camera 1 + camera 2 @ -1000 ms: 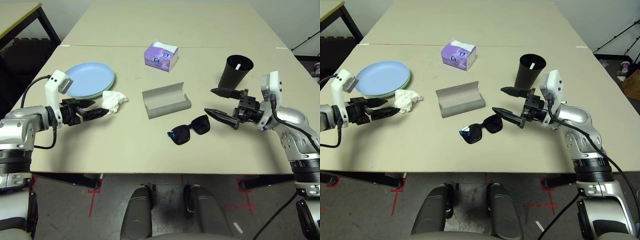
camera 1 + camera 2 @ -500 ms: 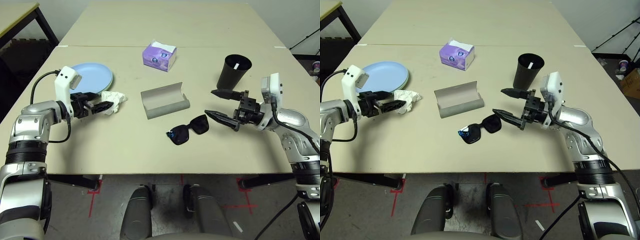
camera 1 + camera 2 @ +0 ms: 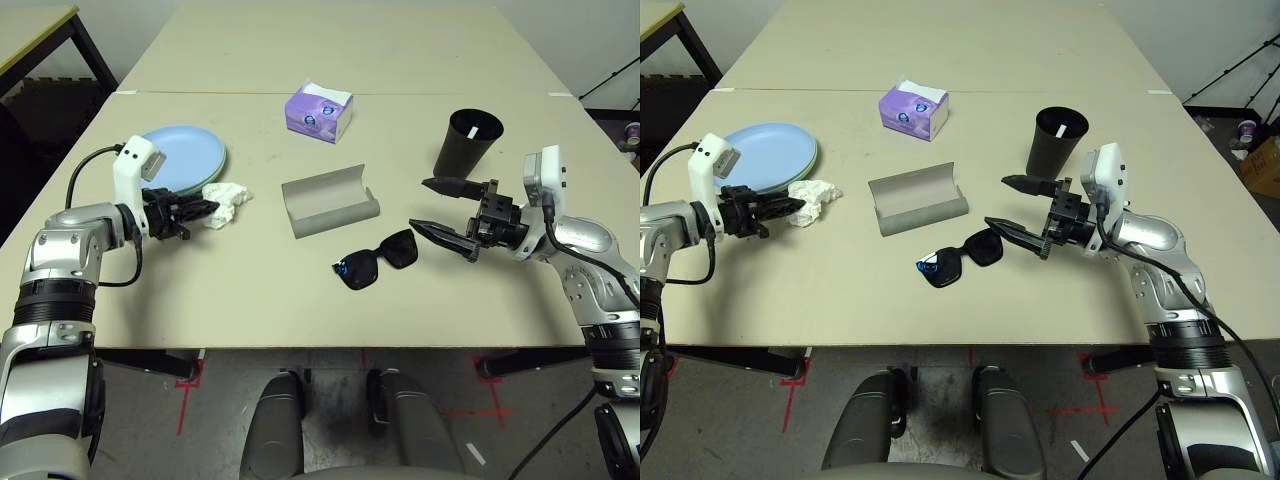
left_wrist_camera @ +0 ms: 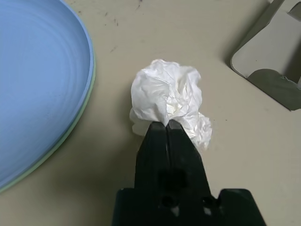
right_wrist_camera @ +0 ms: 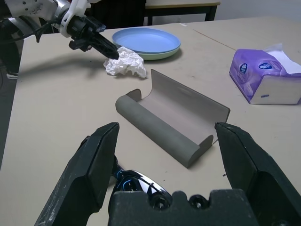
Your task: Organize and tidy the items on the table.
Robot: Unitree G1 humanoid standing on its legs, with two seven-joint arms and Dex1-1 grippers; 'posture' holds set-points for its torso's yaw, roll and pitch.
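Left fingers (image 4: 167, 136) have closed together on the crumpled tissue (image 4: 169, 101); right fingers (image 5: 101, 165) stay apart.

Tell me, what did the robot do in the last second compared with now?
The left end effector reached in to the crumpled white tissue beside the stacked plates and shut on its edge. The right end effector stayed open near the black sunglasses. The glasses case and tissue box did not move.
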